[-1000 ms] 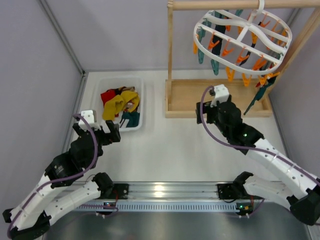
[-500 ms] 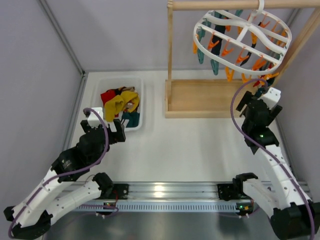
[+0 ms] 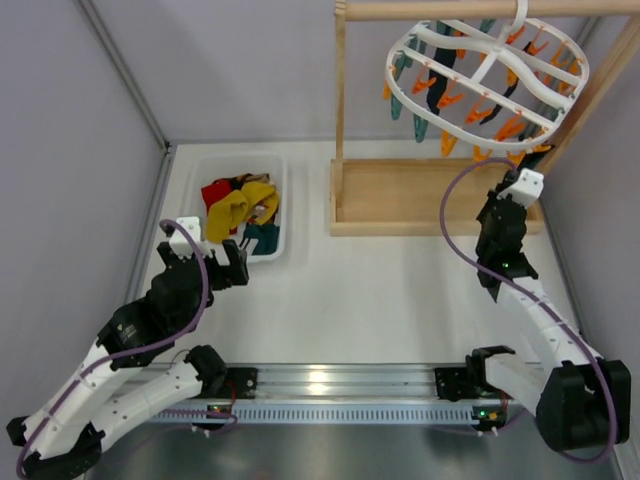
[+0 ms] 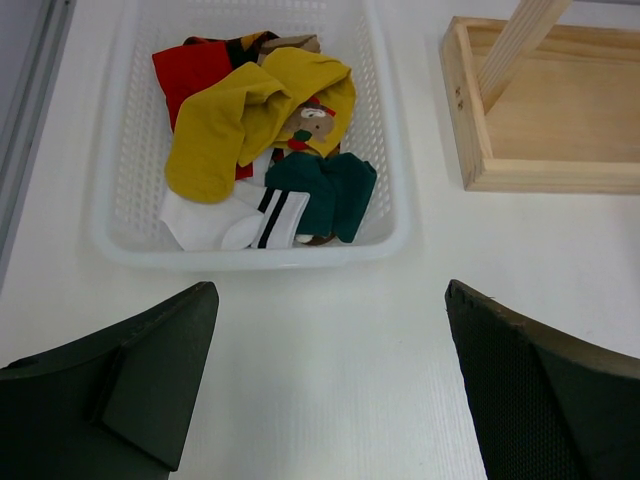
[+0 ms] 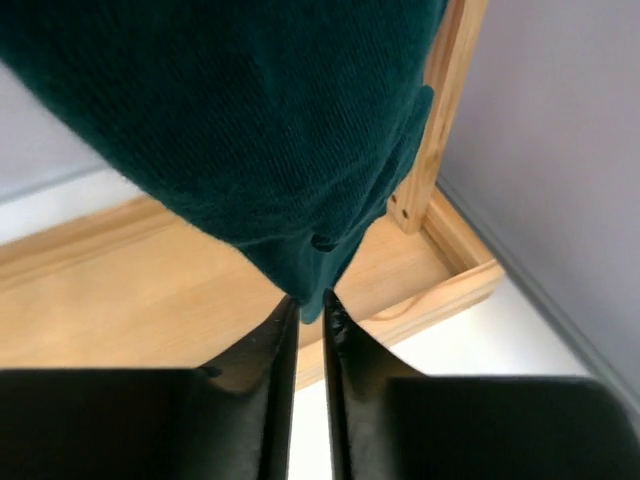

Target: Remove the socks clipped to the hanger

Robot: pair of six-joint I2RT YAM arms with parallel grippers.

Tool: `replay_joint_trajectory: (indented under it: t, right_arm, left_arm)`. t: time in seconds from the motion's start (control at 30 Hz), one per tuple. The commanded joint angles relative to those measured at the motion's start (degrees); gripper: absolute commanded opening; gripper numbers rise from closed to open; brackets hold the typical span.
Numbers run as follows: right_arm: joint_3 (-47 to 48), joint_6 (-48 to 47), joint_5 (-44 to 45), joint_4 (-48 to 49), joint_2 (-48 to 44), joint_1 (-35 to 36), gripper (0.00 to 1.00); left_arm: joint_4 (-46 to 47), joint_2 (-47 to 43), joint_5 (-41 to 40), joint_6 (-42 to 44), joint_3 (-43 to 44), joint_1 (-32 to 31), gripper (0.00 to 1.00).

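The white oval hanger with orange and teal clips hangs from the wooden rod at the top right. A dark teal sock hangs down from it. My right gripper is shut on the sock's lower tip, just above the wooden tray; in the top view this gripper sits under the hanger's near right edge and hides most of the sock. My left gripper is open and empty over the table, just in front of the white basket. Yellow, red and teal socks lie in that basket.
The wooden stand's tray base lies under the hanger, with an upright post at its left. The slanted right post runs close to my right arm. The enclosure's grey walls close in both sides. The basket sits at the back left.
My right arm swung from the tray's front to the right under the hanger, and its jaws closed on the teal sock's tip. The hanger tilted slightly. The left arm shifted a little.
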Motion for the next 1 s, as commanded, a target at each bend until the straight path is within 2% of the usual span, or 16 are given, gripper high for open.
replay_joint_trajectory:
  t: [0.0,0.07,0.2,0.27,0.4,0.6,0.73,0.97]
  right_arm:
    - [-2.98,0.31,-2.35,9.34,-5.58,-0.22,0.10]
    - [-5.18,0.83,-3.14,10.48,-8.73,0.04,0.00]
    - [-6.50,3.03,-8.48,8.47,-12.44,1.62,0.00]
    - [-6.76,2.08,-7.80,7.77,-13.41,4.25,0.00]
    - [-7.12,-0.66,3.17,6.98,-13.85,17.84,0.00]
    - [-5.01,1.10,15.03,5.74,-12.71,31.41,0.00]
    - [-2.46,-1.09,22.16,7.50,-8.33,39.32,0.00]
    - [4.39,-5.84,30.60,12.07,1.43,52.32,0.00]
  left_arm:
    - [1.62,1.00,-0.20,0.59,0.40,0.42,0.99]
    - [1.53,1.45,-0.03,0.59,0.58,0.51,0.99]
    - [1.62,2.76,1.20,0.15,1.54,0.86,0.99]
    - [1.53,4.42,3.21,-0.02,3.64,0.86,0.99]
    - [1.79,8.99,9.45,-2.22,9.79,0.86,0.99]
    - [2.15,22.52,19.04,-1.61,28.30,0.77,0.99]
    - [1.88,31.93,26.59,-0.11,40.54,0.51,0.99]
    - [1.79,45.54,29.94,3.49,59.36,-4.32,0.99]
